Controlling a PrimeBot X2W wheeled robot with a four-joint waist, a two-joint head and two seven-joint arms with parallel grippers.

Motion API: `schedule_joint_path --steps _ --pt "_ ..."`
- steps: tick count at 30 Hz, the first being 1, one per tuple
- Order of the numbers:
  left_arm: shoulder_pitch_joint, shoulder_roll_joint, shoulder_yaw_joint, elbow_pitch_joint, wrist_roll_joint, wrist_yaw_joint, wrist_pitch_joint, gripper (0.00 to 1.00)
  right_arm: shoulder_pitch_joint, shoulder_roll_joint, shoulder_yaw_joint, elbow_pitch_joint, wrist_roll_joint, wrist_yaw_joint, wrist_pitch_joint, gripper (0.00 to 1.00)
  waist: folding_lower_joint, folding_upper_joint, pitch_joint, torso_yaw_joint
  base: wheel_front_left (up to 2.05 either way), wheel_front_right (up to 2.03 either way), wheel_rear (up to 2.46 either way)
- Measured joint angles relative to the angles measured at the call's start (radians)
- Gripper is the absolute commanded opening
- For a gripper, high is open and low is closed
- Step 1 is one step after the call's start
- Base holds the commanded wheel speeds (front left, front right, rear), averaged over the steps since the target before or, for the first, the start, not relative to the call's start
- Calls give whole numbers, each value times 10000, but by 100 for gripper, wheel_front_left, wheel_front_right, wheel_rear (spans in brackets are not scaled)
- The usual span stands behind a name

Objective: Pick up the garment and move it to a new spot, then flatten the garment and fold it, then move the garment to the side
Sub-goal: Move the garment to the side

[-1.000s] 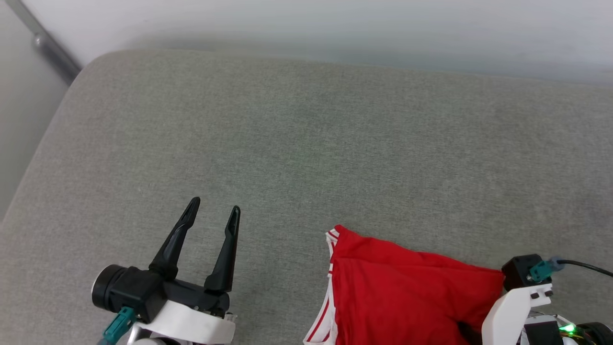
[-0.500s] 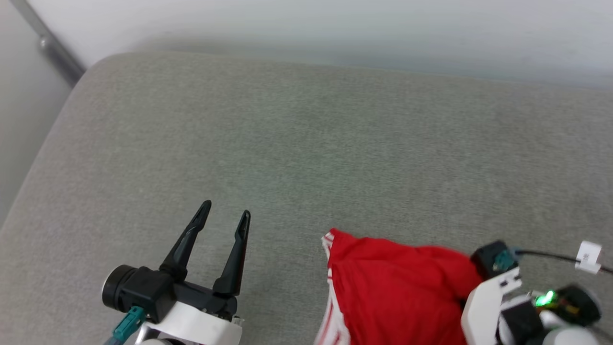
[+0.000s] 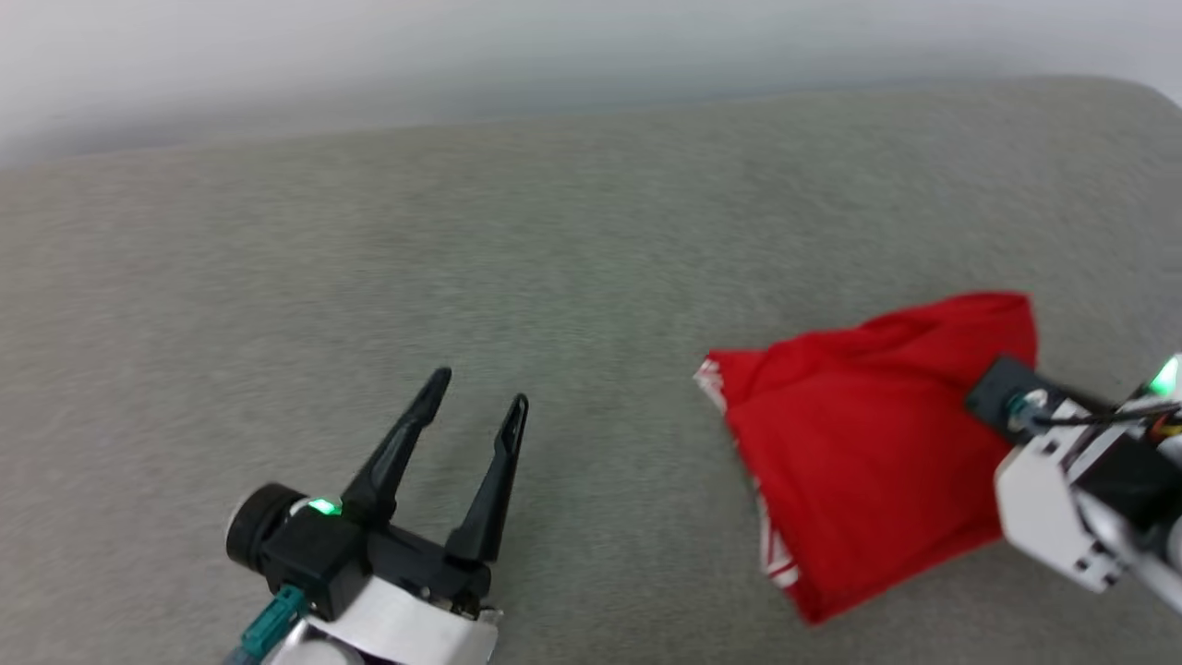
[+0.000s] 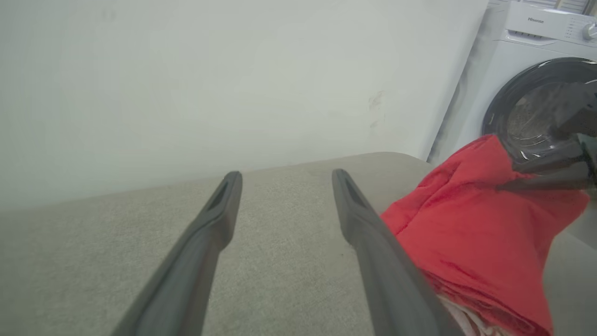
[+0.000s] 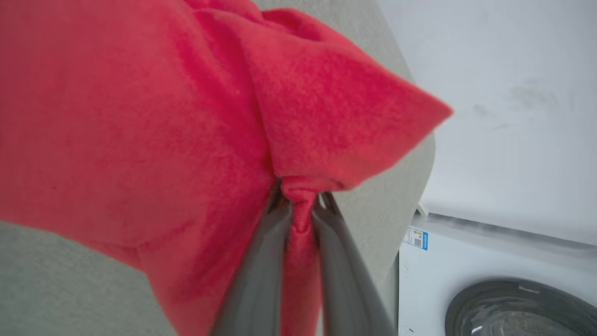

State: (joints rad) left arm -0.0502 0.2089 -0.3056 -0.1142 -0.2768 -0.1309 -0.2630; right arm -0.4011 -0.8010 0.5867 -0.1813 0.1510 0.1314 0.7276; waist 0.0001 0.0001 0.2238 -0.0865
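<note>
Right end effector (image 5: 302,198), in its own wrist view, has both dark fingers pressed together on a twisted tuck of the red, soft-knit garment with red-and-white striped trim (image 5: 140,116). The cloth fans out up and to the left of the fingertips in loose folds. A grey fabric cushion (image 5: 46,280) lies beyond it, and a white front-loading washing machine (image 5: 466,280) stands off to the right.

From this the garment looks light, limp and not at all fragile. It sags from a single pinch and bunches into a point, so it will likely swing and crumple rather than keep its shape. For spreading it flat, a hem or shoulder edge, taken at two places well apart, seems the better hold.

In the left wrist view, the left end effector (image 4: 285,173) has its fingers spread wide and empty over bare cushion. The garment sits just to the right of its right finger, partly hidden behind it, with striped trim showing low down.

In the head view, the garment hangs to the left of the right end effector's wrist, and those fingers are buried in the cloth. The left end effector is well apart from the garment, which is off to its right. I cannot tell whether the lower edge touches the cushion.
</note>
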Motion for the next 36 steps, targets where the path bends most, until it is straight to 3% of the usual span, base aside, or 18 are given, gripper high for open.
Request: schedule_joint_path --steps 3,7,16,24,34,35,36 --pt "-306 320 -130 -192 36 0 0 100 -662 -677 295 472 23 0 -614 0 0 0 351 -666 0 0 0" --pt "-763 813 -245 -380 98 0 2 100 -1203 -1047 203 1565 54 0 -1651 0 0 0 1035 -1411 0 0 0" --pt "-1407 1939 -456 -658 94 0 0 100 -1735 -621 -1682 5099 -500 2 -4648 0 1 0 2862 -2514 0 0 0" --pt "-1734 2366 -456 -1154 98 -2 -2 100 -1738 -366 -3384 7101 -1415 2 -5848 0 1 -1 4110 -2725 0 0 0" --pt "-2145 2422 -504 -1524 119 -13 -42 100 -2195 155 -4669 7520 -2349 2 -6171 3 0 0 4704 -2456 0 0 0" --pt "-2178 2406 -497 -1522 119 -13 -42 100 -2196 234 -4796 7490 -2424 2 -6186 89 0 -1 4706 -2431 0 0 0" --pt "-2200 2387 -504 -1507 119 -13 -42 100 -2200 284 -4920 7419 -2537 2 -6218 100 1 0 4691 -2409 0 0 0"
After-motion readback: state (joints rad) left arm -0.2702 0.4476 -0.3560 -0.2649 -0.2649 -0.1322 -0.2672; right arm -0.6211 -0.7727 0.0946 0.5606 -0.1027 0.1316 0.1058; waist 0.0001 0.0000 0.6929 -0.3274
